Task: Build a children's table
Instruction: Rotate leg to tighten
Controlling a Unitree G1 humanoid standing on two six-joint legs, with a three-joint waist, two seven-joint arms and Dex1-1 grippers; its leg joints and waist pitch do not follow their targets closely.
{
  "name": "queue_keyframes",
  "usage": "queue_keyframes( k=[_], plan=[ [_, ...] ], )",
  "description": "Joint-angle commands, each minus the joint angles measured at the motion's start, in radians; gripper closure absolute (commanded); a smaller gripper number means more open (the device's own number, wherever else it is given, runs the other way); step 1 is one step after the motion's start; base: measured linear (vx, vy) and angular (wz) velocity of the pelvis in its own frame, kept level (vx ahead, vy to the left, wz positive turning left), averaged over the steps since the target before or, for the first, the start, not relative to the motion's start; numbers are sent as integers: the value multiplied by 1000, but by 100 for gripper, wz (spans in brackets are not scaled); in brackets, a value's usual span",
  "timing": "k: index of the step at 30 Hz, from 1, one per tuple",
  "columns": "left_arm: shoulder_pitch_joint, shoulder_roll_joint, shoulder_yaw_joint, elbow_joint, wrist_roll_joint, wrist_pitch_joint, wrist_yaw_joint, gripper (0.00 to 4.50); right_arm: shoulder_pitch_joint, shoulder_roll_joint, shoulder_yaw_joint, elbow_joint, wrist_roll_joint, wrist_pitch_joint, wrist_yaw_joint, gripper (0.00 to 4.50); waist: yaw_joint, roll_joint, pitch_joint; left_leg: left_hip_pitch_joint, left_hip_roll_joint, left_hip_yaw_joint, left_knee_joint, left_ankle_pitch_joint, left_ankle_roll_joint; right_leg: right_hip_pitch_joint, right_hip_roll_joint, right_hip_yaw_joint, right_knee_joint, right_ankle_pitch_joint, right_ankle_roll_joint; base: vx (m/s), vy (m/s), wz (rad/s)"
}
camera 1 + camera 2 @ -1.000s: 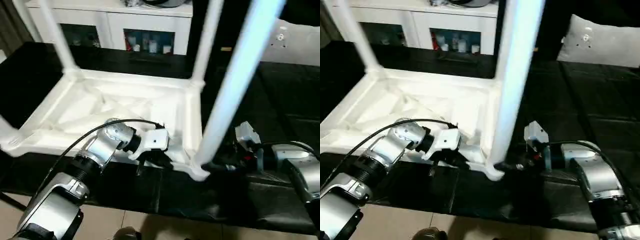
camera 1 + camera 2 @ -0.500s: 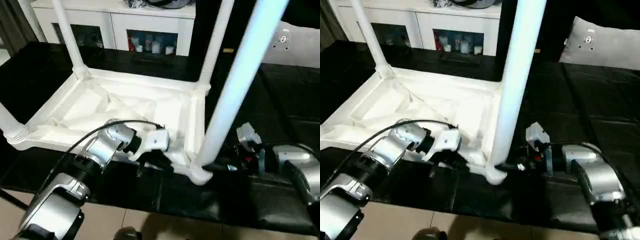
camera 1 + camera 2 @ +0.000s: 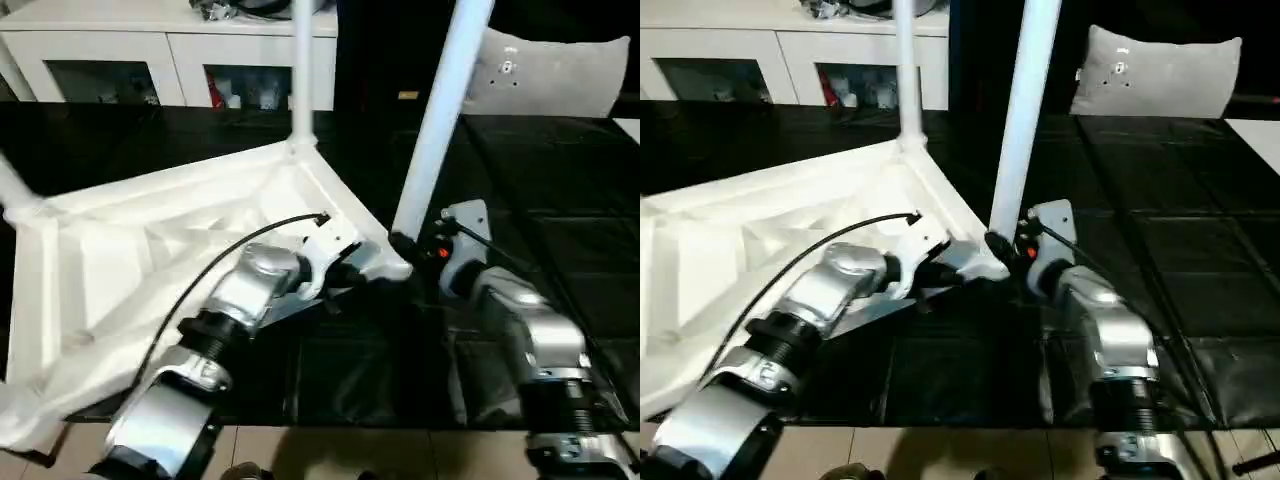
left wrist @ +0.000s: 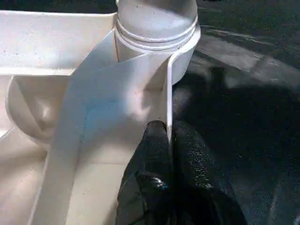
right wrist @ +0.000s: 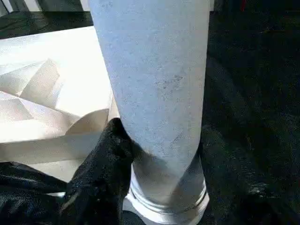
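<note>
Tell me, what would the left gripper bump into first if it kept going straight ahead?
Probably the white tube leg in its round corner socket; the left gripper, pinching the white plastic tabletop's rim, points at it.

1. A large black-covered work table spans the head views from left to right.
2. An upturned white plastic rectangular tabletop with a ribbed underside rests on it, at centre-left.

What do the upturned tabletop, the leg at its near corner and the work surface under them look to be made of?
Tabletop: white moulded plastic by the look, matte, with thin ribs and a thin rim wall. Leg: probably the same white plastic, a smooth tube with faint speckling and a ringed collar at its base. Work surface: a black covering, slightly glossy with creases, likely fabric or vinyl.
</note>
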Motion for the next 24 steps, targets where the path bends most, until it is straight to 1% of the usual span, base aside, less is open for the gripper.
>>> queue_keyframes(
  k=[1, 3, 4, 5, 6, 7, 8, 9, 10, 11, 12, 13, 14, 15, 16, 17, 18, 19, 20, 21, 22, 24],
  plan=[
    [0, -37, -14, -24, -17, -20, -10, 450, 9, 29, 42, -12, 27, 17, 37, 189, 5, -17, -64, 3, 61, -27, -64, -99, 95, 58, -104, 63, -91, -265, -142, 0, 0, 0],
    [7, -17, -24, -34, -11, -39, -34, 450, 19, 5, 41, -27, 34, -1, 77, 181, 6, -17, -63, 4, 63, -27, -65, -107, 100, 59, -106, 64, -91, -253, -150, 0, 0, 0],
    [8, -14, -25, -35, -10, -41, -36, 450, 21, 1, 42, -29, 34, -4, 81, 169, 8, -16, -63, 4, 63, -26, -65, -109, 102, 60, -106, 65, -92, -250, -152, 0, 0, 0],
    [15, 19, -39, -38, -6, -65, -73, 450, 30, -49, 42, -20, 42, -63, 164, 156, 10, -14, -63, 2, 63, -26, -64, -112, 103, 62, -107, 65, -93, -248, -150, 0, 0, 0],
    [15, 22, -41, -38, -6, -67, -76, 450, 30, -54, 42, -19, 43, -69, 172, 156, 11, -14, -64, 3, 62, -25, -63, -114, 104, 62, -108, 65, -92, -244, -151, 0, 0, 0],
    [17, 34, -46, -38, -3, -83, -89, 450, 33, -77, 39, -16, 50, -83, 207, 147, 11, -14, -63, 1, 63, -25, -64, -107, 109, 62, -107, 65, -90, -233, -154, 0, 0, 0],
    [21, 49, -52, -41, -4, -101, -111, 450, 36, -105, 34, -11, 56, -98, 247, 136, 12, -14, -63, 3, 63, -26, -64, -108, 111, 61, -107, 64, -92, -237, -154, 0, 0, 0],
    [21, 49, -52, -41, -4, -101, -111, 450, 36, -105, 34, -11, 56, -98, 247, 116, 12, -16, -63, 3, 63, -25, -63, -112, 114, 63, -107, 64, -91, -241, -155, 0, 0, 0],
    [23, 59, -57, -42, -3, -110, -128, 450, 37, -125, 33, -6, 58, -107, 274, 109, 14, -15, -63, 3, 63, -25, -63, -111, 115, 62, -106, 64, -91, -240, -157, 0, 0, 0],
    [29, 101, -75, -42, -5, -140, -212, 450, 36, -210, 37, 21, 51, -152, 383, 104, 14, -16, -63, 2, 64, -26, -63, -111, 116, 62, -107, 62, -90, -246, -158, 0, 0, 0],
    [30, 104, -76, -42, -6, -143, -219, 450, 36, -217, 37, 23, 50, -156, 392, 97, 15, -15, -62, 3, 64, -25, -62, -121, 119, 63, -107, 62, -94, -261, -153, 0, 0, 0],
    [31, 121, -85, -38, -3, -167, -251, 450, 33, -248, 45, 36, 39, -175, 427, 87, 16, -15, -61, 3, 64, -24, -62, -119, 120, 63, -107, 64, -93, -258, -153, 0, 0, 0],
    [32, 133, -92, -34, -4, -186, -279, 450, 32, -271, 49, 43, 39, -185, 463, 74, 18, -14, -61, 4, 65, -24, -62, -118, 121, 61, -106, 64, -94, -259, -153, 0, 0, 0],
    [32, 144, -98, -32, -5, -201, -304, 450, 30, -292, 53, 46, 43, -193, 503, 65, 19, -14, -61, 3, 65, -24, -63, -119, 122, 61, -106, 63, -92, -258, -154, 0, 0, 0],
    [32, 150, -101, -31, -7, -209, -320, 450, 30, -303, 55, 48, 48, -197, 529, 65, 21, -18, -60, 3, 66, -25, -63, -123, 125, 61, -107, 62, -92, -266, -154, 0, 0, 0],
    [34, 176, -115, -38, -15, -257, -388, 450, 38, -347, 73, 34, 60, -227, 627, 65, 24, -16, -61, 4, 67, -26, -62, -125, 128, 61, -108, 61, -92, -271, -155, 0, 0, 0],
    [34, 187, -121, -41, -16, -270, -409, 450, 43, -363, 84, 29, 54, -255, 655, 65, 25, -18, -61, 4, 69, -24, -63, -127, 132, 61, -107, 62, -92, -274, -156, 0, 0, 0],
    [33, 204, -134, -47, -14, -290, -442, 450, 49, -388, 100, 23, 53, -275, 703, 65, 28, -16, -62, 5, 70, -24, -62, -125, 132, 59, -109, 62, -92, -272, -155, 0, 0, 0],
    [31, 217, -144, -52, -10, -300, -464, 450, 54, -404, 111, 20, 53, -284, 738, 65, 33, -16, -63, 5, 72, -25, -62, -118, 135, 60, -108, 62, -88, -257, -158, 0, 0, 0],
    [31, 220, -146, -53, -9, -302, -469, 450, 55, -408, 114, 20, 53, -286, 746, 65, 34, -14, -62, 6, 73, -24, -62, -116, 137, 58, -107, 62, -87, -249, -163, 0, 0, 0],
    [29, 238, -163, -58, -6, -325, -505, 450, 59, -430, 131, 21, 63, -297, 803, 65, 38, -13, -63, 9, 76, -23, -62, -115, 139, 55, -107, 63, -85, -235, -175, 0, 0, 0],
    [28, 250, -176, -64, -6, -342, -535, 450, 60, -440, 144, 19, 76, -288, 841, 65, 45, -14, -63, 5, 78, -25, -62, -109, 143, 58, -109, 62, -80, -219, -185, 0, 0, 0]
  ],
)
